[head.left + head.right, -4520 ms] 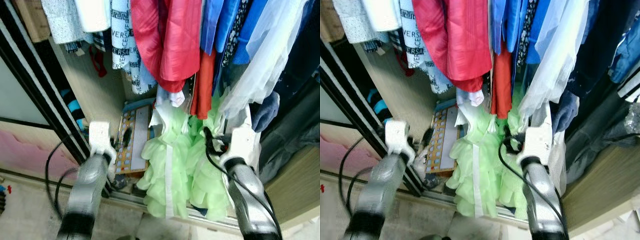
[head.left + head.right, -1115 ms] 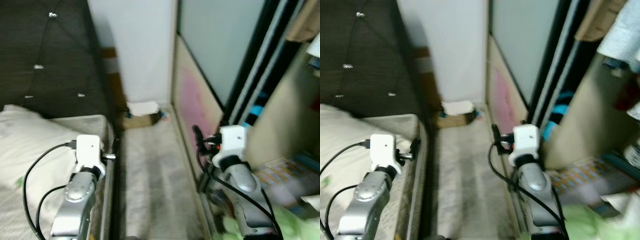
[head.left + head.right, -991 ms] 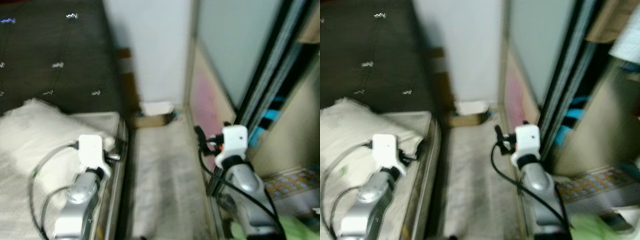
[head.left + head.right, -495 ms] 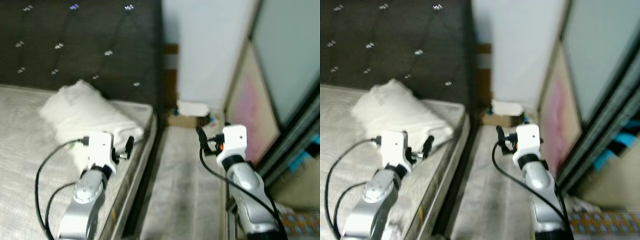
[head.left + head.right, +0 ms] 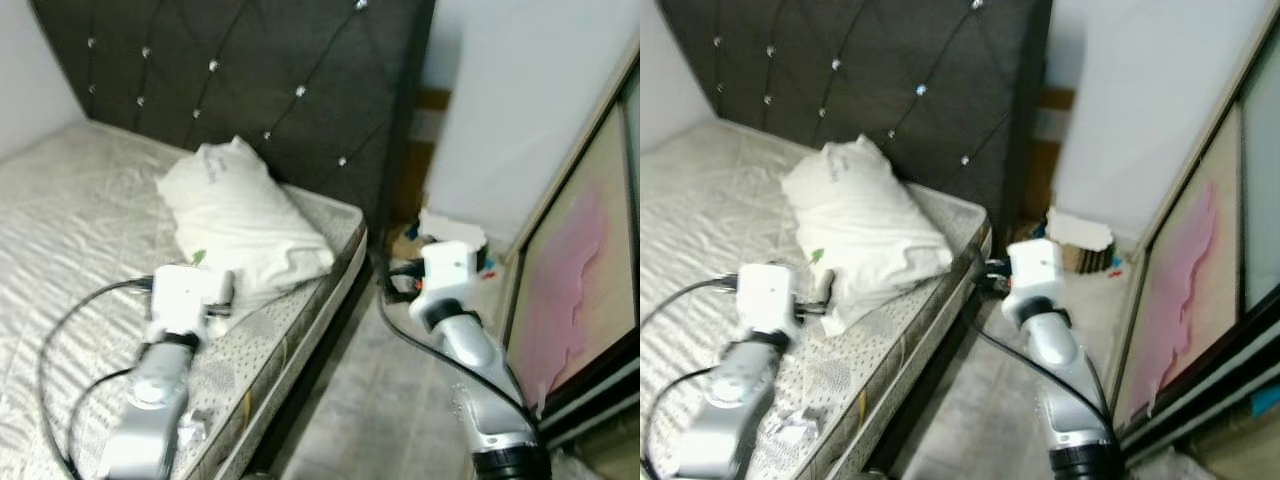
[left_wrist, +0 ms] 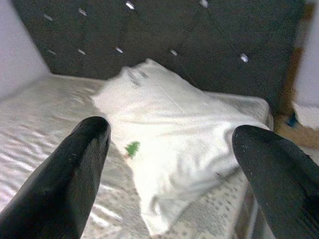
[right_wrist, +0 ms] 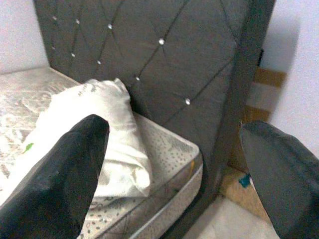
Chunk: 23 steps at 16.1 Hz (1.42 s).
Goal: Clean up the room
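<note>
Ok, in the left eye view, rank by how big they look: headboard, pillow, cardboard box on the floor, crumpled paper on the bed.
1. Headboard
2. Pillow
3. Cardboard box, partly hidden behind the right arm
4. Crumpled paper, smallest, though it lies nearest the camera

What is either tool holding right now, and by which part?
Nothing. The left tool and right tool are both open and empty, aimed toward the white pillow on the bed.

Dark tufted headboard (image 5: 250,70) behind the mattress (image 5: 60,220).
</note>
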Available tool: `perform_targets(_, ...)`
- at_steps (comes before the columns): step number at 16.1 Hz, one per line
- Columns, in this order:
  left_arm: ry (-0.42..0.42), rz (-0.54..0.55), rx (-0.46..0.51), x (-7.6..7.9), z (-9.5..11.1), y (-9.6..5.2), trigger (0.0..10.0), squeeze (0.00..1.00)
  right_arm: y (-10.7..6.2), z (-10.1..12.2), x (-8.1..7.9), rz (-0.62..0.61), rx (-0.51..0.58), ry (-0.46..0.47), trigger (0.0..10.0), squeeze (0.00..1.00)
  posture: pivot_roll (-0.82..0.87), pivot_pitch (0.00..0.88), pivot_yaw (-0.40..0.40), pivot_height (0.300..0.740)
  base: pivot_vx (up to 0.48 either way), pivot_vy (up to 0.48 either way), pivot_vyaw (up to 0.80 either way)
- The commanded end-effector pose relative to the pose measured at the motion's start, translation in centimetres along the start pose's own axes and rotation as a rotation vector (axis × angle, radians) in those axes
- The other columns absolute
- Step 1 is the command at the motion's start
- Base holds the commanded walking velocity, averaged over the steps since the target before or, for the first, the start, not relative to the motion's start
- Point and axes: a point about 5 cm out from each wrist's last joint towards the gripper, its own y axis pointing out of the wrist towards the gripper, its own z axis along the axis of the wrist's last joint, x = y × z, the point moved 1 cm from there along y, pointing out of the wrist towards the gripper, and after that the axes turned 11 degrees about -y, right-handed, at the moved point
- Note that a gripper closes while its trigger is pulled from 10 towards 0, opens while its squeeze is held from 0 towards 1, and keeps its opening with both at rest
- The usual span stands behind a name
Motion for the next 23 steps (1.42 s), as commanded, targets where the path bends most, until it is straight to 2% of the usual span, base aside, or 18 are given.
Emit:
perform_targets(1,-0.007,-0.019,0.010,0.5,0.0,0.1,10.0,0.00,-0.1,-0.4,0.7,-0.021,-0.015,-0.001,10.0,0.00,0.07,0.000,0.018,0.740,0.000,0.000,0.80)
perform_targets(6,-0.013,-0.006,-0.012,0.7,-0.3,0.4,10.0,0.00,0.2,-0.3,0.7,-0.019,-0.010,0.000,10.0,0.00,0.06,0.000,0.018,0.740,0.000,0.000,0.80)
perform_targets(8,0.016,0.073,-0.014,-0.1,0.3,0.6,10.0,0.00,0.2,-0.1,0.6,-0.014,-0.003,0.001,10.0,0.00,0.05,0.000,0.023,0.740,0.000,0.000,0.80)
perform_targets(9,-0.042,0.111,-0.004,-0.3,1.3,0.7,10.0,0.00,0.2,0.0,0.7,-0.016,0.001,0.002,10.0,0.00,0.06,0.000,0.023,0.740,0.000,0.000,0.80)
perform_targets(10,0.014,0.078,0.014,0.0,1.4,0.9,10.0,0.00,0.3,-0.2,0.7,-0.018,-0.004,0.004,10.0,0.00,0.07,0.000,0.015,0.740,0.000,0.000,0.80)
perform_targets(11,0.064,0.062,-0.064,-0.3,-0.3,1.5,10.0,0.00,0.3,-0.4,0.6,-0.015,-0.010,0.009,10.0,0.00,0.07,0.000,0.011,0.740,0.000,0.000,0.80)
perform_targets(12,0.032,0.095,-0.206,-1.2,-2.9,1.9,10.0,0.00,0.5,-0.5,0.3,-0.008,-0.012,0.013,10.0,0.00,0.07,0.000,0.011,0.740,0.000,0.000,0.80)
perform_targets(13,-0.020,0.128,-0.268,-1.9,-4.0,2.0,10.0,0.00,0.6,-0.2,0.0,0.001,-0.001,0.012,10.0,0.00,0.06,0.000,0.013,0.740,0.000,0.000,0.80)
perform_targets(14,0.040,0.044,-0.151,-1.4,-2.1,2.7,10.0,0.00,0.9,0.3,0.1,0.004,0.019,0.007,10.0,0.00,0.06,0.000,0.014,0.740,0.000,0.000,0.80)
perform_targets(15,0.061,-0.021,-0.067,-0.5,-0.8,2.6,10.0,0.00,0.9,0.3,0.4,-0.004,0.019,0.007,10.0,0.00,0.06,0.000,0.014,0.740,0.000,0.000,0.80)
perform_targets(16,0.129,-0.077,0.027,0.3,0.4,2.3,10.0,0.00,0.9,0.2,0.6,-0.013,0.014,0.008,10.0,0.00,0.06,0.000,0.018,0.740,0.000,0.000,0.80)
perform_targets(18,0.207,-0.134,0.120,1.3,1.2,1.4,10.0,0.00,0.9,-0.1,0.7,-0.022,0.005,0.014,10.0,0.00,0.07,0.000,0.022,0.740,0.000,0.000,0.80)
perform_targets(20,0.320,-0.152,0.209,1.5,1.8,0.8,10.0,0.00,0.9,0.1,0.2,-0.013,0.018,0.017,10.0,0.00,0.06,0.000,0.025,0.740,0.000,0.000,0.80)
perform_targets(21,0.324,-0.149,0.233,1.6,2.1,0.6,10.0,0.00,0.8,0.2,0.1,-0.009,0.021,0.015,10.0,0.00,0.06,0.000,0.023,0.740,0.000,0.000,0.80)
perform_targets(23,0.235,-0.043,0.194,0.5,1.5,0.2,10.0,0.00,0.8,0.1,0.2,-0.005,0.019,0.015,10.0,0.00,0.07,0.000,0.019,0.740,0.000,0.000,0.80)
